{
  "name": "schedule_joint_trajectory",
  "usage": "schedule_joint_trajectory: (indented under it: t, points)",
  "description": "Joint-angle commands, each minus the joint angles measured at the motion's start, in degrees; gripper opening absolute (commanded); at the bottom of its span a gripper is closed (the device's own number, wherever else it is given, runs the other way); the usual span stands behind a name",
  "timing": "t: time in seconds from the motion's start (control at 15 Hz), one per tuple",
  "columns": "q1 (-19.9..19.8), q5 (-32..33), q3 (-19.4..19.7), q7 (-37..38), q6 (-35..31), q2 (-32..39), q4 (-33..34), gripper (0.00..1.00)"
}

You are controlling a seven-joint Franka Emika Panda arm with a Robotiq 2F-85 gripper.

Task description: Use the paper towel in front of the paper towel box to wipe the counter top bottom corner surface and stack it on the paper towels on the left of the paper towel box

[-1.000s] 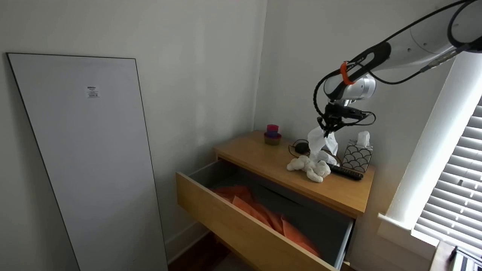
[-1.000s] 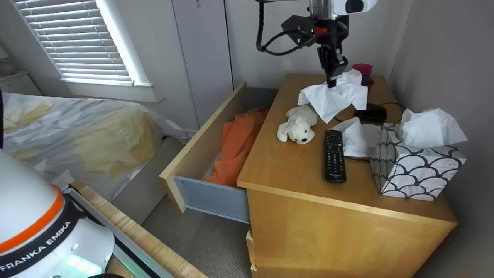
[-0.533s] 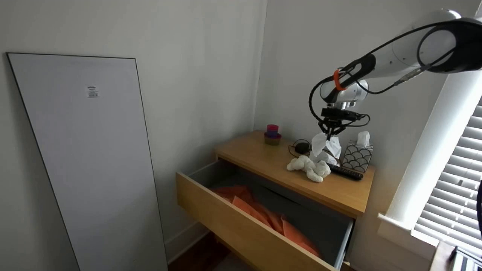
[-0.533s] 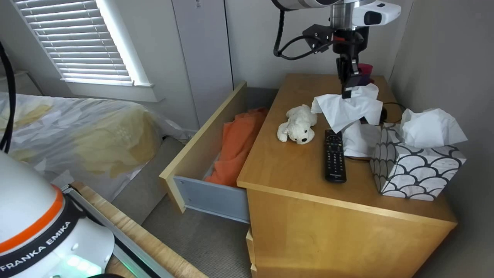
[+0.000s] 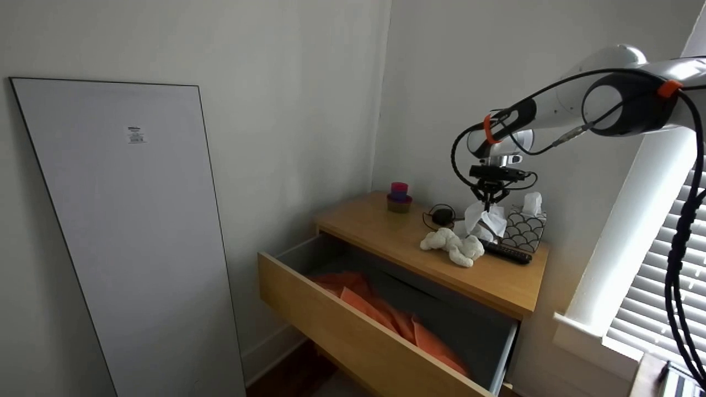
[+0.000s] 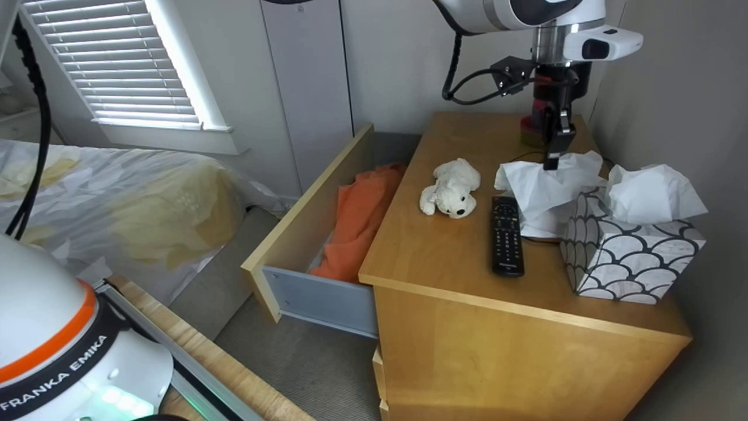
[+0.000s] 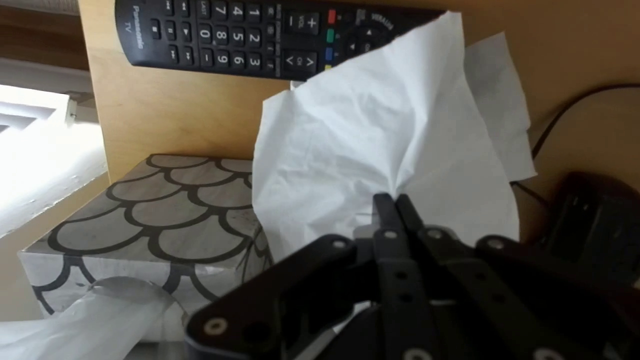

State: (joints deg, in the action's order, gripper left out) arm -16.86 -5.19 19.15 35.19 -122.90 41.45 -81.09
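Observation:
My gripper [image 6: 551, 164] is shut on a white paper towel [image 6: 532, 186], pinching it near its middle so its edges hang down around the fingertips. In the wrist view the gripper [image 7: 391, 199] and the spread towel [image 7: 350, 130] show from above. White paper towels [image 6: 546, 227] lie on the wooden counter top [image 6: 438, 257], left of the patterned paper towel box [image 6: 637, 260]. The held towel is above them and hides most of them; a corner of the lying towels [image 7: 502, 107] shows in the wrist view. I cannot tell whether the held towel touches them.
A black remote [image 6: 506, 240] lies beside the towels. A white plush dog [image 6: 454, 188] lies near the front edge. Stacked cups [image 5: 399, 196] and a black object with a cable [image 5: 442, 216] are farther along the counter. The drawer [image 6: 318, 298] is open with orange cloth [image 6: 362, 219] inside.
My gripper has moved down and toward the paper towel box, carrying the held towel from beyond the plush dog to above the lying towels. The grip has stayed shut.

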Motion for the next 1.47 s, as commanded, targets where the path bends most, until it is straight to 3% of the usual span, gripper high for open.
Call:
schedule_joint_trajectory:
  t: [0.0, 0.07, 0.2, 0.53, 0.8, 1.4]
  points:
    - [-1.5, 0.1, 0.2, 2.1, 4.6, 5.4, 7.3, 0.01]
    - [-1.8, 0.1, 0.0, 2.1, 5.7, 6.0, 8.3, 0.27]
    - [-2.4, -0.4, -0.6, 1.4, 7.9, 6.8, 10.1, 0.33]
    - [-1.8, -0.8, -1.8, -3.0, 12.8, 2.9, 9.3, 0.70]
    - [0.0, 2.6, -0.6, -7.5, 13.4, 1.2, 8.2, 0.99]
    - [0.1, 7.9, 1.6, -5.4, 13.8, 4.4, 11.2, 0.99]
